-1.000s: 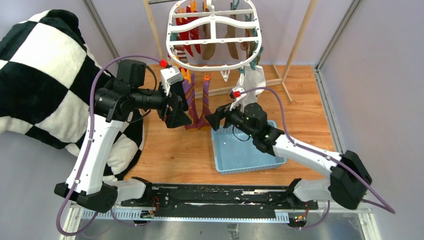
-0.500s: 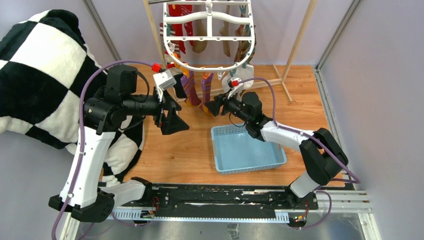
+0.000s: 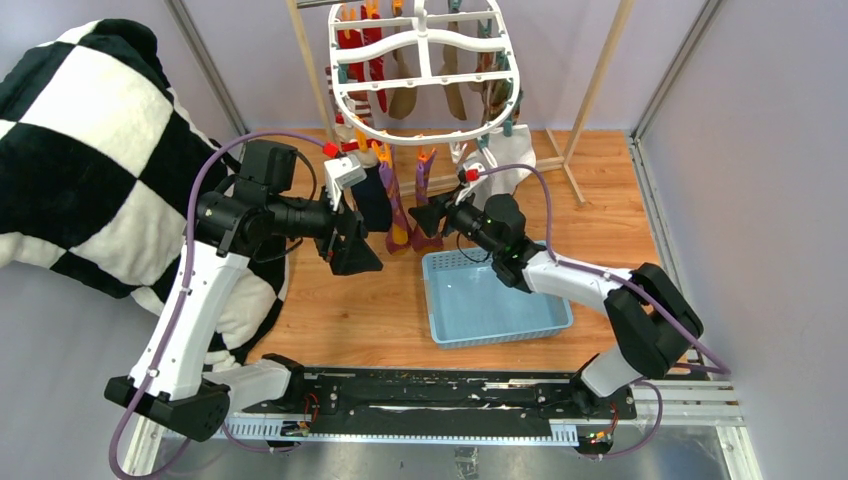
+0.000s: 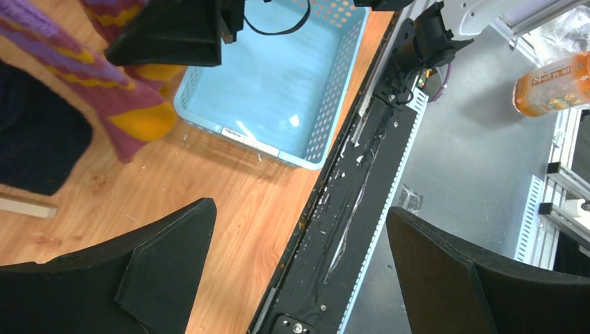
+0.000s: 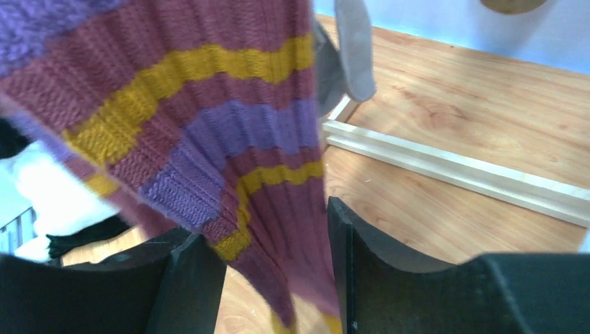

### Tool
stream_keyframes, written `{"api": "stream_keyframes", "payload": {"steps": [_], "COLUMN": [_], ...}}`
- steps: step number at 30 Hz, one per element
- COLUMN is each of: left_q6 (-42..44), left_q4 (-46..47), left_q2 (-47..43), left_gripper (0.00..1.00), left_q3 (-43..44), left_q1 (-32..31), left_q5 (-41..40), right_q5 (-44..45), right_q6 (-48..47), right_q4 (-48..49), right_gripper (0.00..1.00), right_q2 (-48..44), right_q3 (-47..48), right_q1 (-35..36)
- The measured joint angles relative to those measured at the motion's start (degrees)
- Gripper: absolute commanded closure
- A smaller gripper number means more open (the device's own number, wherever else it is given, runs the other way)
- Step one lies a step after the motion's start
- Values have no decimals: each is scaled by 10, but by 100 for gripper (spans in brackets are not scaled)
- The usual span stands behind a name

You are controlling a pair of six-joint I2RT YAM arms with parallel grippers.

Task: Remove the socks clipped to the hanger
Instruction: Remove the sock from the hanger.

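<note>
The hanger (image 3: 424,47) is suspended with the socks (image 3: 403,98) clipped round its rim and hanging below it. The sock being worked is the striped sock (image 3: 421,190), maroon with purple and yellow bands. It hangs from an orange clip (image 3: 427,153) on the hanger's near rim, just right of a navy sock (image 3: 372,200).

Right gripper (image 5: 275,261): below the hanger's near rim, jaws partly closed with the striped sock between them. The fabric appears to touch both fingers, though the wrist view is too close to confirm a firm grip.

Left gripper (image 4: 299,271): jaws at full width, holding nothing, under the hanger's near-left rim beside the navy sock.

Handling: the sock is light, soft ribbed knit. Expect it to stretch and bunch before the clip releases. The hanger hangs free and is likely to swing with any pull. Grip across the flat of the sock; a hold nearer the clip stretches less fabric. Pull straight down, away from the rim.

A blue basket (image 3: 497,338) sits below and in front of the hanger.
</note>
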Motion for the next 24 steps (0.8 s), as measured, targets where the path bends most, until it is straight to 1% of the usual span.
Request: {"api": "stream_keyframes", "payload": {"steps": [1,3,5,6,10,16,19,24], "left_q6": [0,0,1,2,7,16,18,20], "left_q4": [0,0,0,0,0,0,0,0], "left_q2": [2,3,2,1,-1,9,23,49], "left_gripper": [0,0,0,0,0,0,0,0], "left_q3": [-2,-4,-4,-4,-16,-22,-22,-22], "left_q1": [0,0,0,0,0,0,0,0], "left_q5": [0,0,0,0,5,26,38,61], "right_q5": [7,16,16,14,-22,-98,-116,-127], "right_q6": [0,2,8,12,39,88,114,163], "right_q4": [-2,-12,-16,-22,-42,-30,-26,-5], "right_gripper": [69,86,97,99,100,100,100,100], "right_q2": [3,8,5,0,-45,-139,-162,-171], "right_q3": [5,16,20,20,18,0,-15,-41], "right_q1": [0,0,0,0,7,55,75,87]}}
